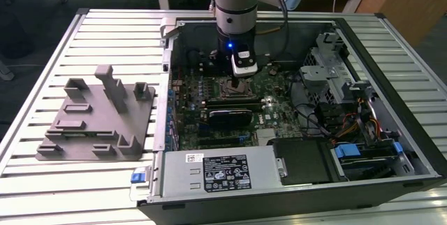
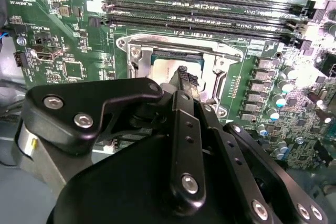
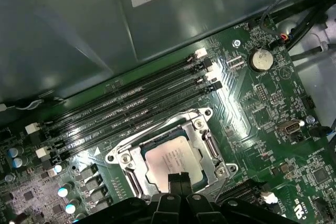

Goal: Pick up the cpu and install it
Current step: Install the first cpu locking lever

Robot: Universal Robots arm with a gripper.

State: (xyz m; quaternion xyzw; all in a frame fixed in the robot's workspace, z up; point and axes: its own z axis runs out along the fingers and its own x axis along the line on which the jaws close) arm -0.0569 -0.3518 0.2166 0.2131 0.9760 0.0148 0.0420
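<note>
The cpu [image 3: 170, 158] lay flat inside the socket frame [image 3: 124, 157] on the motherboard [image 3: 262, 103], its silver top facing up, just beside the long black memory slots [image 3: 131, 103]. The gripper [image 3: 179, 181] hung directly over the socket, its dark fingertips drawn close together and ending at the edge of the chip farthest from the memory slots; they were shut on nothing, not pinching the chip's rim. Being square, the chip had no long axis, and its sides ran parallel to the frame. The first wrist view showed nearly the whole chip seated within the frame. In the second wrist view the gripper's black linkage covered the lower part of the socket, leaving much of the chip [image 2: 163, 69] in view beside the fingertips [image 2: 185, 80]. The exterior view placed the gripper [image 1: 241, 81] inside the open computer case [image 1: 391, 42], well apart from the grey fixture block [image 1: 98, 125] outside it.
</note>
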